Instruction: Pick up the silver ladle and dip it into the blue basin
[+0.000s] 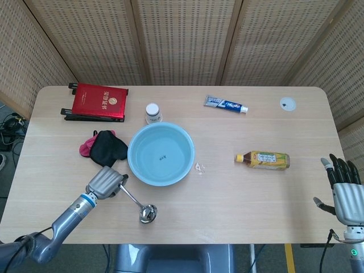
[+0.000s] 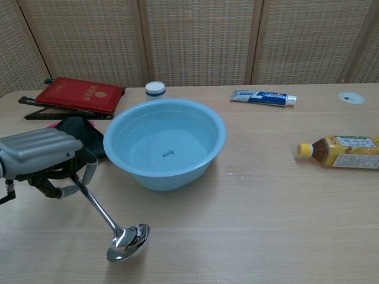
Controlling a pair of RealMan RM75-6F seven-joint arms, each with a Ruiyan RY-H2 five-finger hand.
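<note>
My left hand (image 1: 106,183) (image 2: 42,157) grips the handle of the silver ladle (image 1: 139,205) (image 2: 109,228) and holds it lifted off the table, bowl end hanging low toward the front edge. The blue basin (image 1: 161,154) (image 2: 164,143) stands just right of that hand, holding a little water. My right hand (image 1: 344,193) hovers at the table's right front corner with fingers spread and nothing in it; it shows only in the head view.
A black and pink cloth (image 1: 105,148) lies behind my left hand. A red book (image 1: 98,102), a white jar (image 1: 152,112) and a toothpaste tube (image 1: 225,104) sit at the back. A drink bottle (image 1: 263,160) lies right of the basin.
</note>
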